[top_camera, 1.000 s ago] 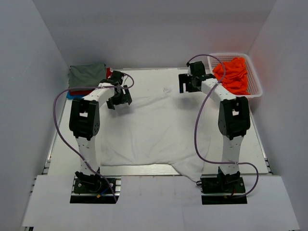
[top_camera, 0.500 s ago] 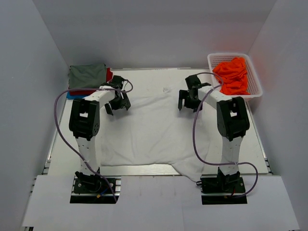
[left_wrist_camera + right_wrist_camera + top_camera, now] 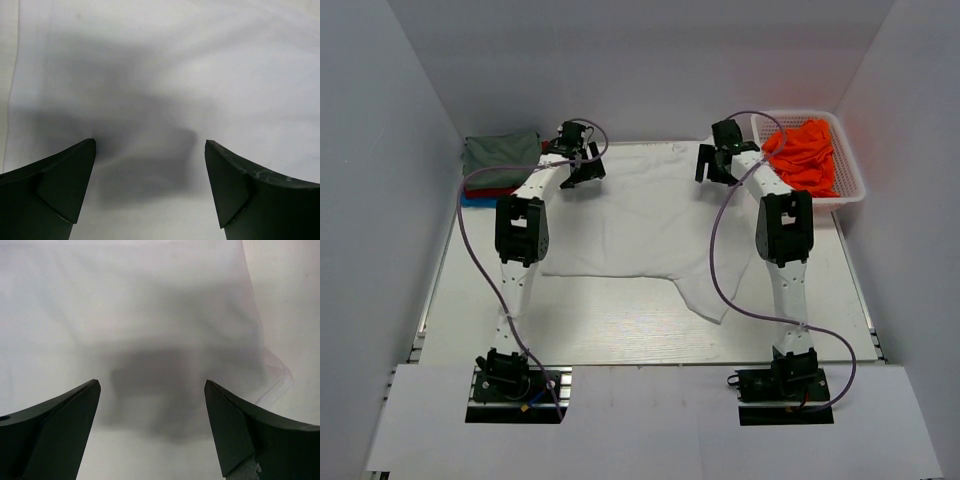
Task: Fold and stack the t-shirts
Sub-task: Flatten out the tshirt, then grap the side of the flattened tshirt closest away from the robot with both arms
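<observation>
A white t-shirt [image 3: 640, 230] lies spread flat across the middle of the table, one flap trailing toward the front right. My left gripper [image 3: 582, 170] hovers open over its back left corner, and only white fabric [image 3: 200, 60] shows between its fingers [image 3: 150, 145]. Over the back right corner my right gripper [image 3: 713, 165] is open too, with white cloth [image 3: 125, 300] below its fingers [image 3: 152, 385] and the shirt's edge to the right. A folded olive-grey t-shirt [image 3: 500, 155] tops a stack with red [image 3: 485, 190] and blue [image 3: 470, 200] ones at the back left. An orange t-shirt [image 3: 805, 155] sits crumpled in the basket.
The white lattice basket [image 3: 850, 190] stands at the back right corner, close to my right arm. White walls enclose the table on three sides. Purple cables loop beside both arms.
Both arms have stretched out toward the back of the table. The white t-shirt's near edge now lies farther from the front. Both grippers have stayed open.
</observation>
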`<action>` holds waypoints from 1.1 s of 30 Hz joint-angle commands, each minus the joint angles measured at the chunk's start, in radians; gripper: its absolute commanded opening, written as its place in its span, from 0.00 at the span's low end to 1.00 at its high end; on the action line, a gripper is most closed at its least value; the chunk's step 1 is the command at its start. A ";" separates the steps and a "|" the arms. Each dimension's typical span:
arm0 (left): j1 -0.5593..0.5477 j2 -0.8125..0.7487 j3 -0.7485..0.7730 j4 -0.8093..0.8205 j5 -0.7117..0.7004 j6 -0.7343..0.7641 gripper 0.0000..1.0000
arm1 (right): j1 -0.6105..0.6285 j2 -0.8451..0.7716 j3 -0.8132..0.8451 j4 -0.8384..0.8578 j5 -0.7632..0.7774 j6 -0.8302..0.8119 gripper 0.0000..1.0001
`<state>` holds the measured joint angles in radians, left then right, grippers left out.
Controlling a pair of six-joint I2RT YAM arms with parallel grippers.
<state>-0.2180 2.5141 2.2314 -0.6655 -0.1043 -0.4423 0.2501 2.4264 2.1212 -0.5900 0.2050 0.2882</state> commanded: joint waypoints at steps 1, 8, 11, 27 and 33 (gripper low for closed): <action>0.000 -0.133 -0.044 0.015 0.058 0.034 1.00 | 0.018 -0.188 -0.013 0.121 -0.072 -0.133 0.90; -0.018 -0.434 -0.231 -0.095 -0.018 -0.008 1.00 | 0.101 -0.456 -0.200 0.070 -0.108 -0.123 0.90; -0.003 -0.648 -0.491 -0.135 -0.063 -0.096 1.00 | 0.120 -0.611 -0.444 0.075 -0.092 0.002 0.90; 0.123 -1.031 -1.343 0.075 0.023 -0.374 0.86 | 0.218 -1.135 -1.201 -0.076 -0.026 0.236 0.90; 0.157 -0.937 -1.392 0.136 0.049 -0.349 0.61 | 0.219 -1.171 -1.181 -0.160 -0.015 0.258 0.90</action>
<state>-0.0803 1.5394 0.8635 -0.5930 -0.0940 -0.8009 0.4671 1.2778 0.9203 -0.6945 0.1692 0.5121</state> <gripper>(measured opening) 0.634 0.905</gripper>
